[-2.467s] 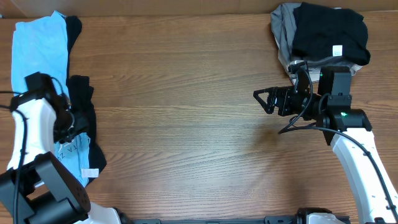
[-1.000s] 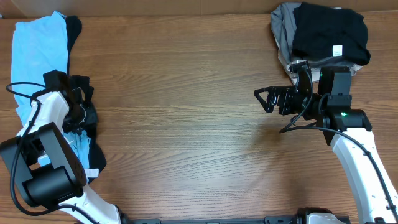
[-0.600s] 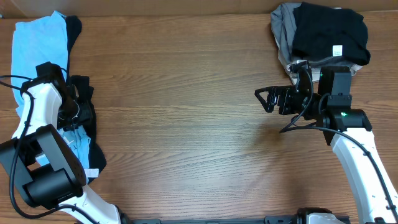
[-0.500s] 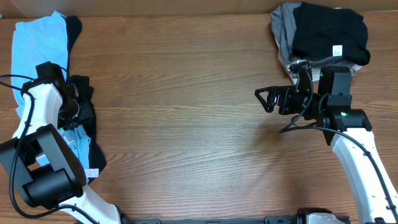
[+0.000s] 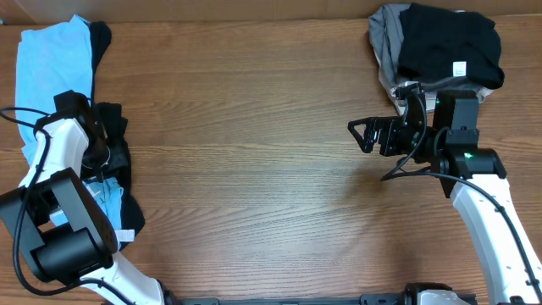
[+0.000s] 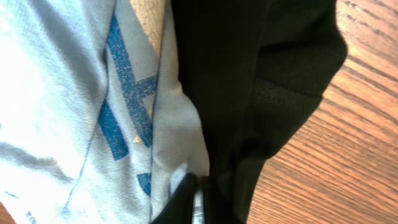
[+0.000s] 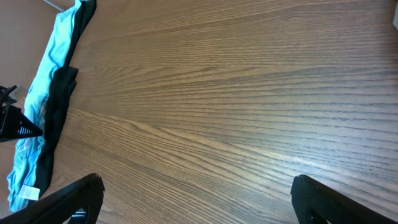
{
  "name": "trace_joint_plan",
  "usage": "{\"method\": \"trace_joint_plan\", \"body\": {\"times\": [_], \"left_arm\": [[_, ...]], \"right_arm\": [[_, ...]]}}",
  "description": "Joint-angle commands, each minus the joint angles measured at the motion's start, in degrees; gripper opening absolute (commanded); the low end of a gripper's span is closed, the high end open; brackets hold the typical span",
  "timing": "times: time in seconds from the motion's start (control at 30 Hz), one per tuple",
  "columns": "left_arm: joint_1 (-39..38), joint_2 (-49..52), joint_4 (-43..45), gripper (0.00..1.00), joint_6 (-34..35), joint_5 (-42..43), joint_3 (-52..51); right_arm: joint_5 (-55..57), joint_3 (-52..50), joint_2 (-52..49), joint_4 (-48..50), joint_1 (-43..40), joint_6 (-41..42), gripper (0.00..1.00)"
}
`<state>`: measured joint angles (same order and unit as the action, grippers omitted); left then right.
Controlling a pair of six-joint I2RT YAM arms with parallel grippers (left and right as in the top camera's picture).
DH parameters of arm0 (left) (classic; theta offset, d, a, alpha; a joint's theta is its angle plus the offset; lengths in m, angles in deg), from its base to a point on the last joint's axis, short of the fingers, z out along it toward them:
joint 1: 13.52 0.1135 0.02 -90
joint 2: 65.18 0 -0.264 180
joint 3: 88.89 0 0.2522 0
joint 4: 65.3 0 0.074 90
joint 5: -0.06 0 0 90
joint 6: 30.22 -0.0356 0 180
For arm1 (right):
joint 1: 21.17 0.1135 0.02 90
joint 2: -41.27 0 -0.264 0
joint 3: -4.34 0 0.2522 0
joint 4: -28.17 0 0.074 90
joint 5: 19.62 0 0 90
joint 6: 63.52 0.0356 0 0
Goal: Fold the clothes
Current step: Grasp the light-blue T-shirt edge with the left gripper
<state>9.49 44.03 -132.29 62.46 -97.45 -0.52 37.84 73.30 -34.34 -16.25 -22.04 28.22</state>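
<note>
A light blue shirt (image 5: 47, 68) with blue print lies crumpled at the table's left edge. A black garment (image 5: 117, 165) lies along its right side. My left gripper (image 5: 103, 146) is down on this pile. In the left wrist view its jaws (image 6: 196, 198) are pinched together where the light blue shirt (image 6: 74, 112) meets the black garment (image 6: 249, 81), with a strip of pale cloth between them. My right gripper (image 5: 362, 135) is open and empty above bare wood, and its fingers (image 7: 199, 199) are spread wide.
A folded stack sits at the back right, with a black shirt (image 5: 449, 42) on top of a grey garment (image 5: 385, 47). The wooden table (image 5: 254, 152) is bare between the two arms. The right wrist view shows the pile far left (image 7: 46, 118).
My left gripper has moved down and closed on the cloth pile, bunching the black garment. The right arm has not moved.
</note>
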Motion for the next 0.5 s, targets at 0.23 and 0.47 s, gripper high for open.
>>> {"method": "trace_joint_plan", "body": {"times": [0.23, 0.47], "left_arm": [[0.35, -0.46, 0.44, 0.31, 0.52, -2.25, -0.44], [0.33, 0.39, 0.98, 0.27, 0.55, -3.43, -1.14]], "right_arm": [[0.57, 0.63, -0.07, 0.33, 0.20, -0.09, 1.00], [1.03, 0.63, -0.07, 0.33, 0.20, -0.09, 1.00]]}}
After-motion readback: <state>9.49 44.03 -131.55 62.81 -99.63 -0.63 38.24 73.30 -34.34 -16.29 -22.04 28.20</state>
